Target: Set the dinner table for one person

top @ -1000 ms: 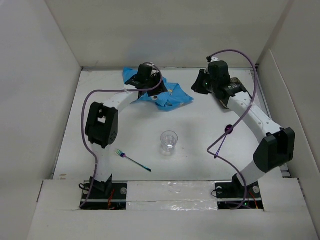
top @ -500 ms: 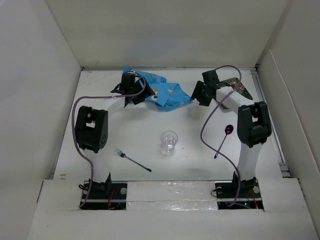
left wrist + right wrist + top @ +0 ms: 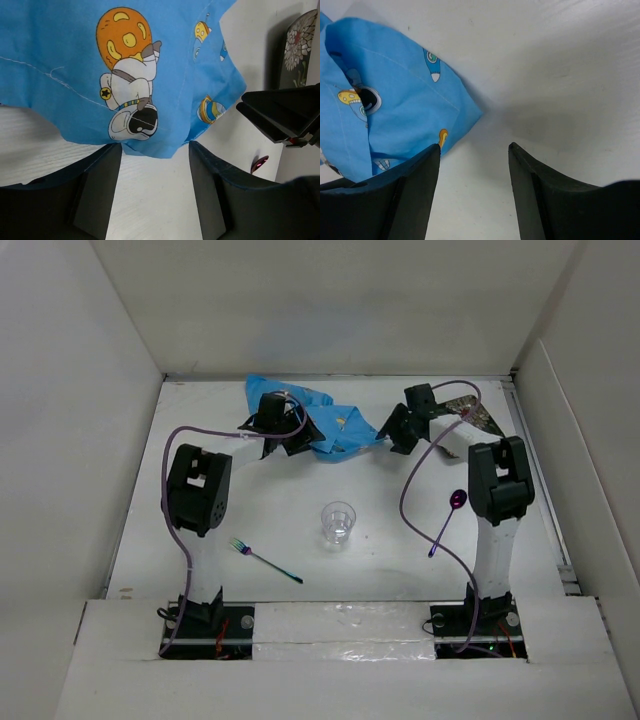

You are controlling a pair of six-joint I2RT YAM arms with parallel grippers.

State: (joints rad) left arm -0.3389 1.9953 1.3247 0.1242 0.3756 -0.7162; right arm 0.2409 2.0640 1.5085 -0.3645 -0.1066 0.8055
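- The left tool is hanging released, its fingers spread at the edge of the blue space-print placemat.
- The right tool is hovering released beside the placemat's corner.
- The white tabletop is lying beneath both tools, carrying the placemat at its far side.

No legible txt, labels or nos. anywhere (placemat has cartoon pics only, no words).

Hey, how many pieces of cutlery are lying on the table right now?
2. A fork lies near-left of the clear cup; a purple spoon lies to its right. Others could be hidden under the blue cloth.
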